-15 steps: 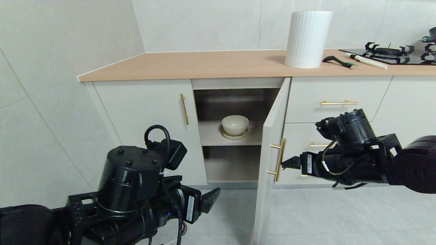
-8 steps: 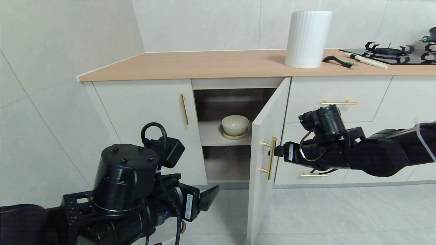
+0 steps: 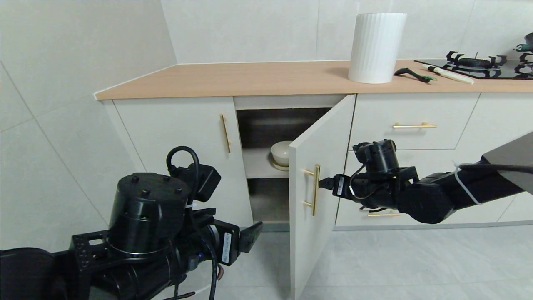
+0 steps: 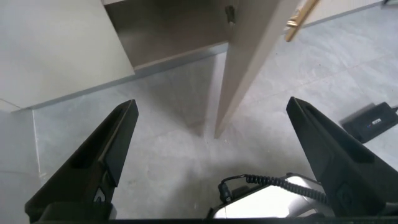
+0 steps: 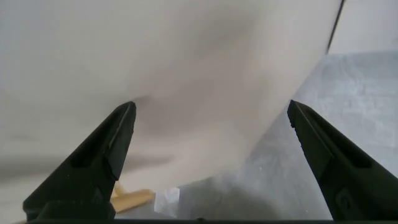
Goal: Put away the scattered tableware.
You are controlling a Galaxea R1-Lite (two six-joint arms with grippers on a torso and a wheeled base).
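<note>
Big stuff first: the wooden countertop [image 3: 250,77] sits over white cabinets [image 3: 175,137], and one cabinet door [image 3: 310,141] hangs half open. A tall white ribbed container [image 3: 377,48] stands on the counter. The left gripper [image 4: 212,106] hovers low above the floor tiles [image 4: 174,155], fingers spread wide with nothing between them. The right gripper [image 3: 325,183] is up against the door's front, right by the gold handle [image 3: 315,189], fingers apart too. The bowl [image 3: 281,152] sits on the cabinet's middle shelf [image 3: 258,166], partly hidden behind the door.

Arms black – L wrist drum [image 3: 143,214] w/ screws [image 3: 145,193], looped cable [image 3: 181,155]; R forearm [image 3: 433,202] – white zip tie [image 3: 463,184].
</note>
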